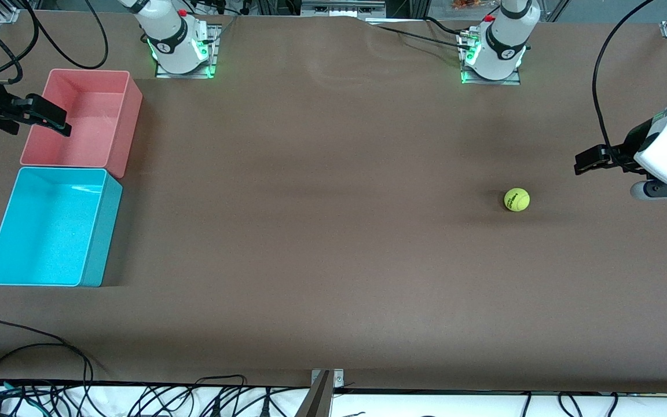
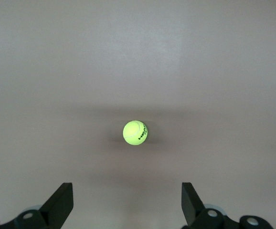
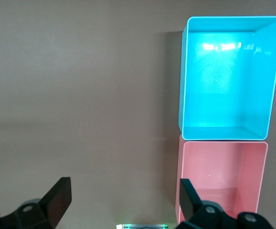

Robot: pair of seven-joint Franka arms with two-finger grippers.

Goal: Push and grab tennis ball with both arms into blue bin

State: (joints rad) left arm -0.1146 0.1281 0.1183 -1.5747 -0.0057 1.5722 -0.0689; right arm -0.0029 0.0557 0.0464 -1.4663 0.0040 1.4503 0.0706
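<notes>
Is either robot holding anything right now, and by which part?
Nothing is held. The left pincer and right pincer are open and empty; the small fuzzy yellow-green tennis ball lies free on the table.

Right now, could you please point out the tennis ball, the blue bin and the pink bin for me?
tennis ball (image 1: 516, 200), front view, middle of its fuzzy face.
blue bin (image 1: 95, 237), front view, outer side wall.
pink bin (image 3: 221, 143), right wrist view, rim beside the blue bin.

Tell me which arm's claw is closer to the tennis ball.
The left. The left claw hangs open just past the tennis ball at the left arm's end of the table; the right claw, also open, is over the pink bin at the right arm's end.
</notes>
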